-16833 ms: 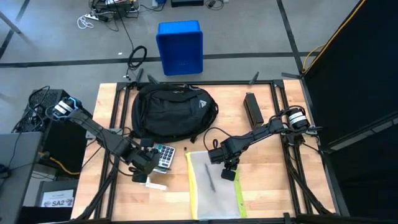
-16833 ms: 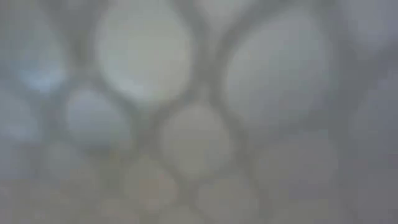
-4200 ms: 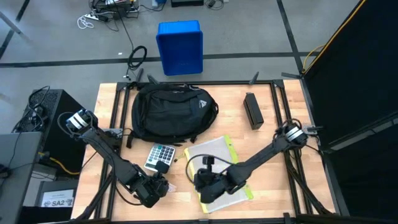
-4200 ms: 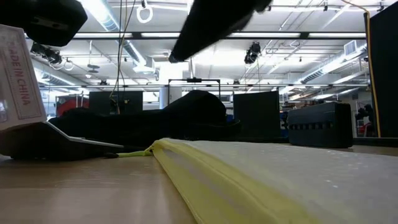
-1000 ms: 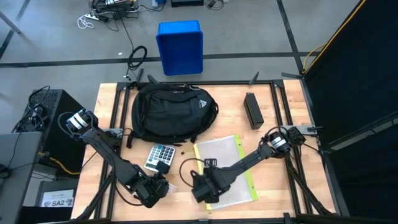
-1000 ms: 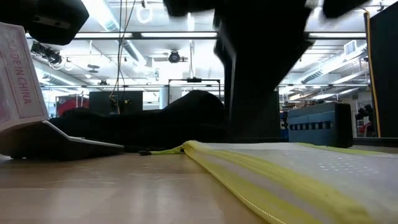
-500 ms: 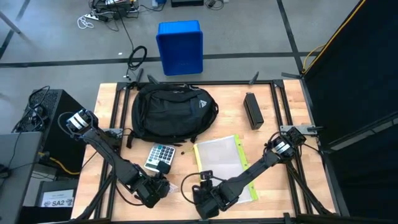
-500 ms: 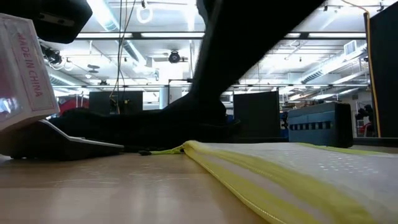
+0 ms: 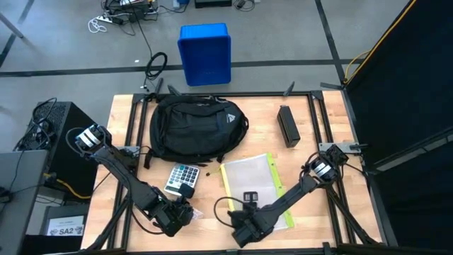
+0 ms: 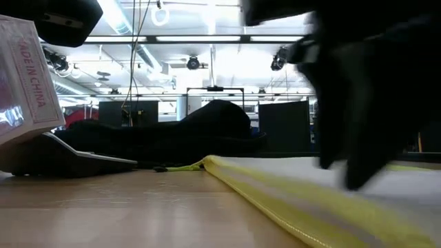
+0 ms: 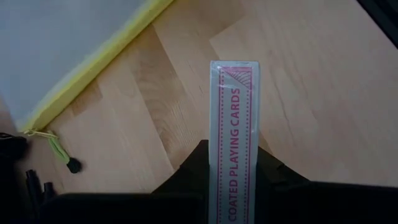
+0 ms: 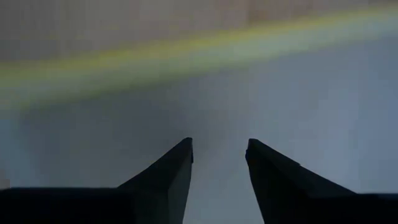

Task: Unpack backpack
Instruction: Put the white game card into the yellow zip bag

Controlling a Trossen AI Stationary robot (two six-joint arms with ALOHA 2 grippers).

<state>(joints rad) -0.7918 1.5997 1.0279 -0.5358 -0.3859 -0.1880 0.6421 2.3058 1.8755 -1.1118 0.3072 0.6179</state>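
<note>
The black backpack (image 9: pixel 198 127) lies flat at the table's far middle and shows as a dark hump in the low view (image 10: pixel 207 131). My left gripper (image 9: pixel 173 216) is at the near left, shut on a box of playing cards (image 11: pixel 233 137). A clear pouch with a yellow edge (image 9: pixel 255 188) lies flat at the near middle. My right gripper (image 12: pixel 219 149) hangs open just over the pouch's near left corner (image 9: pixel 244 228), fingers pointing down. My left gripper pinches the card box between its two fingers, which lie on the two broad faces at its lower end (image 11: pixel 233 186). The fingers slant down from the table's left. The box (image 10: pixel 24 76) is tilted and lifted clear of the table. Whether my right gripper touches the pouch I cannot tell.
A grey calculator (image 9: pixel 182 178) lies between the backpack and my left gripper. A black oblong box (image 9: pixel 287 126) lies at the far right. A blue bin (image 9: pixel 205 53) stands on the floor beyond the far edge. The pouch's zip pull (image 11: pixel 59 152) lies loose on the wood.
My right gripper has gone toward the table's near edge and a little toward the left, to the pouch's near left corner. The pouch has shifted a little toward the far edge and the right, and turned slightly.
</note>
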